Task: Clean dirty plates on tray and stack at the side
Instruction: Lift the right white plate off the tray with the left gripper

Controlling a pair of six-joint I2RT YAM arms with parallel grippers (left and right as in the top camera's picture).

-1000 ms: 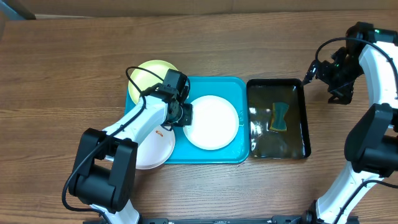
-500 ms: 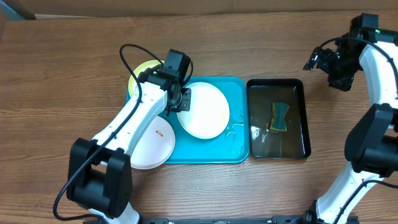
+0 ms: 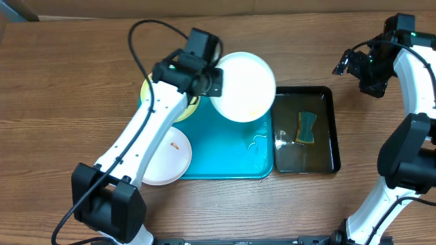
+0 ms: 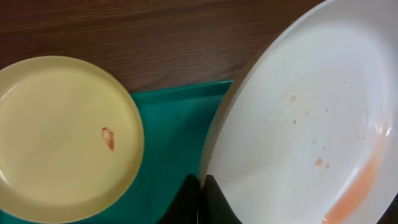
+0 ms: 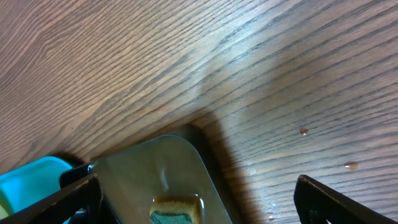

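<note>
My left gripper (image 3: 212,82) (image 4: 202,186) is shut on the rim of a white plate (image 3: 243,86) (image 4: 311,124) and holds it in the air over the far right corner of the turquoise tray (image 3: 225,153) (image 4: 174,118). Orange specks and a smear mark that plate's face. A pale yellow-green plate (image 3: 151,95) (image 4: 62,137) with an orange spot lies at the tray's far left corner, partly under my arm. Another white plate (image 3: 167,156) rests over the tray's left edge. My right gripper (image 3: 349,68) (image 5: 199,202) hangs open above the table, far right.
A black tray (image 3: 330,129) (image 5: 143,168) of water stands right of the turquoise one, with a yellow-and-green sponge (image 3: 306,127) (image 5: 176,210) in it. Water drops lie on the turquoise tray's right side and on the wood near the black tray.
My left gripper has lifted the white plate off the tray and carried it back and to the right, toward the black tray. The right arm has barely moved.
</note>
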